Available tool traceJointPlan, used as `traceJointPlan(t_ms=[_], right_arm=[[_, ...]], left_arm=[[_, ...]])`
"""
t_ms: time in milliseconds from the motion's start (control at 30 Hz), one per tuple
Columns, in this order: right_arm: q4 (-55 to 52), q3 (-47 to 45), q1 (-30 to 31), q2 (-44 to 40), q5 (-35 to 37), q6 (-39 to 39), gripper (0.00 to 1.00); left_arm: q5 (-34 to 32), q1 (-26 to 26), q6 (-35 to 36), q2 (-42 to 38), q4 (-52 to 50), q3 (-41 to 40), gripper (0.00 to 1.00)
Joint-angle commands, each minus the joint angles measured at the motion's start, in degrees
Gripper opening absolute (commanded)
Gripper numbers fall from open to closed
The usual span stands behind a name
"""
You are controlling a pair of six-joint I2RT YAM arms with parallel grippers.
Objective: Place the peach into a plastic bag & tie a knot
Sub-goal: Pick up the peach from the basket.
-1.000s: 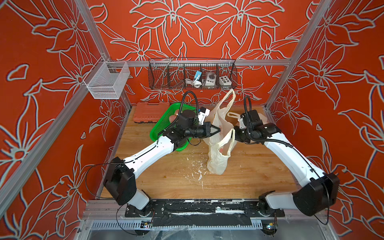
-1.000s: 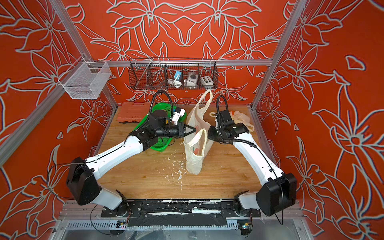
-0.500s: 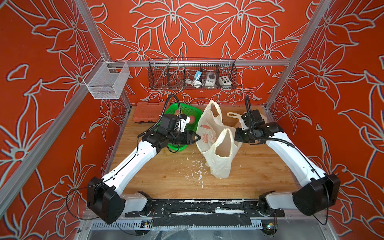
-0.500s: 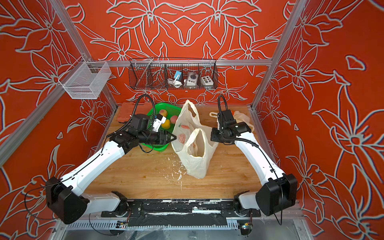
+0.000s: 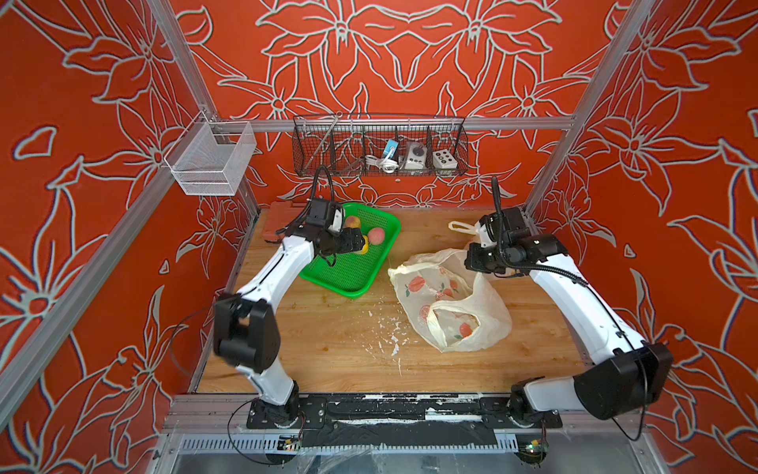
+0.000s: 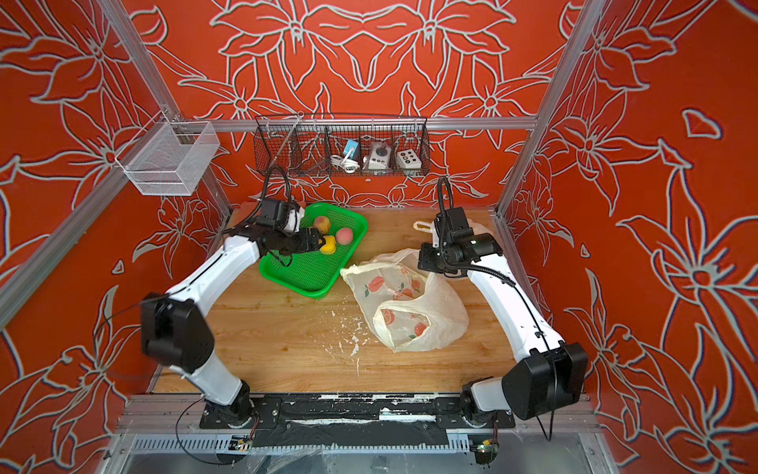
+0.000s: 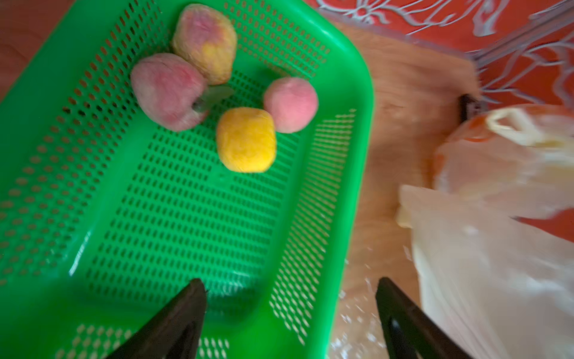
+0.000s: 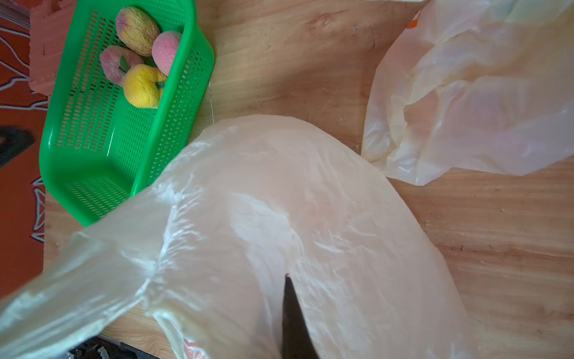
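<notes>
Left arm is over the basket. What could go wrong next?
The bag slumps on the table, pinched only by the right gripper at one edge; its mouth may sag shut. The four fruits sit bunched in the basket, so the open left gripper may nudge or grab the wrong one.

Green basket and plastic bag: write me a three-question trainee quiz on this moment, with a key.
1. How many fruits lie in the green basket?
2. True or false: the left gripper holds a peach.
3. The right gripper is shut on: A) the plastic bag; B) the basket rim; C) a yellow fruit.

Key
1. Four.
2. False: its jaws stand open and empty above the basket.
3. A.
</notes>
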Motion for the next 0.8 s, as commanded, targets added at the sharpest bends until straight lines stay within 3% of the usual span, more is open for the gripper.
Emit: traceJointPlan(t_ms=[0, 300, 500, 667, 767], right_arm=[[0.65, 1.86, -0.05, 0.82, -2.51, -0.14, 0.0], [1.6, 3.01, 0.01, 3.19, -5.74, 0.98, 0.0], [1.92, 3.82, -0.01, 4.01, -6.82, 1.85, 0.0], [2.31, 3.67, 0.02, 3.82, -6.93, 2.37, 0.0], [2.98, 3.13, 0.01, 3.47, -6.89, 2.87, 0.0]], left_arm=[[-8.62, -1.16, 4.36, 7.68, -2.45, 7.74, 0.88], [-11.23, -2.96, 5.93, 21.42, -2.27, 18.44, 0.85], [-16.65, -3.1, 7.98, 26.24, -0.91, 20.63, 0.72], [-16.05, -2.94, 9.63, 27.13, -0.47, 20.94, 0.6], [-13.06, -2.42, 9.24, 25.53, -1.47, 20.07, 0.39]])
